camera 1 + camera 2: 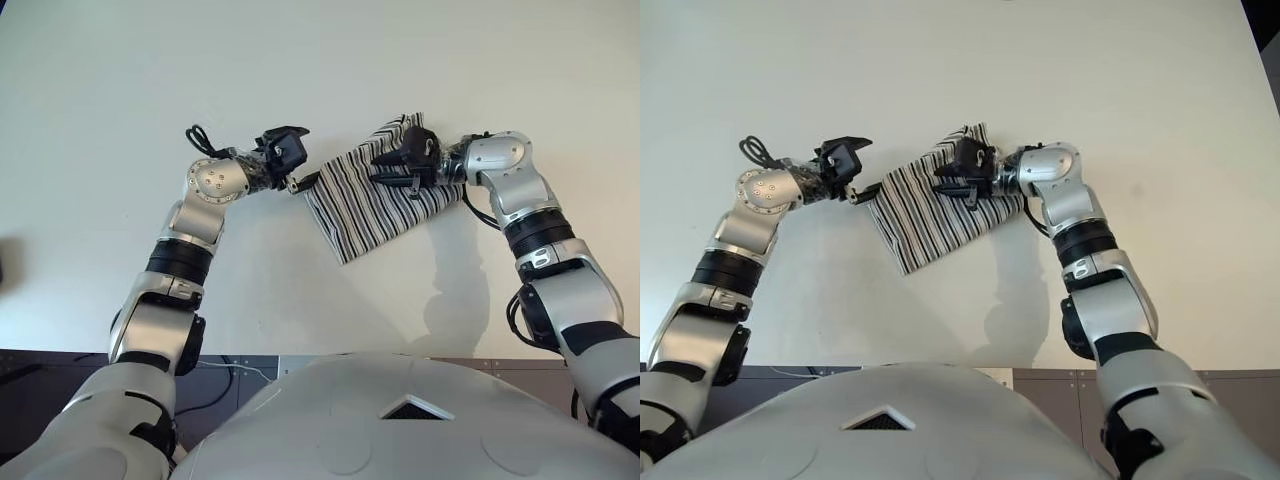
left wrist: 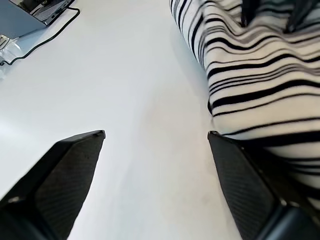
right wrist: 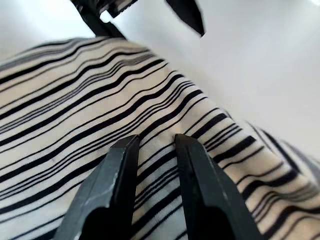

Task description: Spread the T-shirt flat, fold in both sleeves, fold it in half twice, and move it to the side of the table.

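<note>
- T-shirt (image 1: 355, 215): striped folded packet, flat in the middle of the table (image 1: 120, 80). Folds look done, so the move aside is likely the step in hand.
- Left gripper (image 1: 300, 158): jaws wide open, one finger at the packet's left edge.
- Right gripper (image 1: 386, 168): on the packet's far part, jaws part open, no cloth visibly pinched.
- Next: grip all layers and slide sideways without unfolding.

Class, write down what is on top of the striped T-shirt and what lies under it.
On top: the right claw, its jaws part open. Underneath: the white table, hidden where the fabric covers it.
</note>
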`<act>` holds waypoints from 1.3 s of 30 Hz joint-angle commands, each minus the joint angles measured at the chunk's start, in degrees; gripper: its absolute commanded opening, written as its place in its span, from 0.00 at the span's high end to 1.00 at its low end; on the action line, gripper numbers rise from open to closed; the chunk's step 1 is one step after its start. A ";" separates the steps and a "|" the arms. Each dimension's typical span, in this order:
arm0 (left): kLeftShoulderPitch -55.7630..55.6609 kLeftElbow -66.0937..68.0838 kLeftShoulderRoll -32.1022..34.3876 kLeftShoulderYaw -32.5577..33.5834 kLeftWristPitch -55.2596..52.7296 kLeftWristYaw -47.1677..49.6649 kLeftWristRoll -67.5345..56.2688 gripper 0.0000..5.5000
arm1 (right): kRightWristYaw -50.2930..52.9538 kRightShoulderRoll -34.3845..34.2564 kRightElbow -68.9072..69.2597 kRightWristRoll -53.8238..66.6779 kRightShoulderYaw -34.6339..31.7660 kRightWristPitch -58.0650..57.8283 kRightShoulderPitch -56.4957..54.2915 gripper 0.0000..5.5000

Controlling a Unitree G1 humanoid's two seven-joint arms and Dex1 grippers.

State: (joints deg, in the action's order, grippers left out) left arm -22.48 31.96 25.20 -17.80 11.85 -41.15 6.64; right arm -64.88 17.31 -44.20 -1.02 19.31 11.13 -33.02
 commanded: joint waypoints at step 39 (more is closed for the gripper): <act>20.15 -38.90 -13.88 21.54 -11.97 30.20 -13.73 0.13 | 68.04 -7.06 41.54 2.50 -11.30 4.07 32.47 0.77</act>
State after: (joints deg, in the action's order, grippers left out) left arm -8.37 -2.01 14.70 2.19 5.92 -14.10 -4.00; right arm 2.88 16.38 -11.91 3.53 0.75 20.30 -7.55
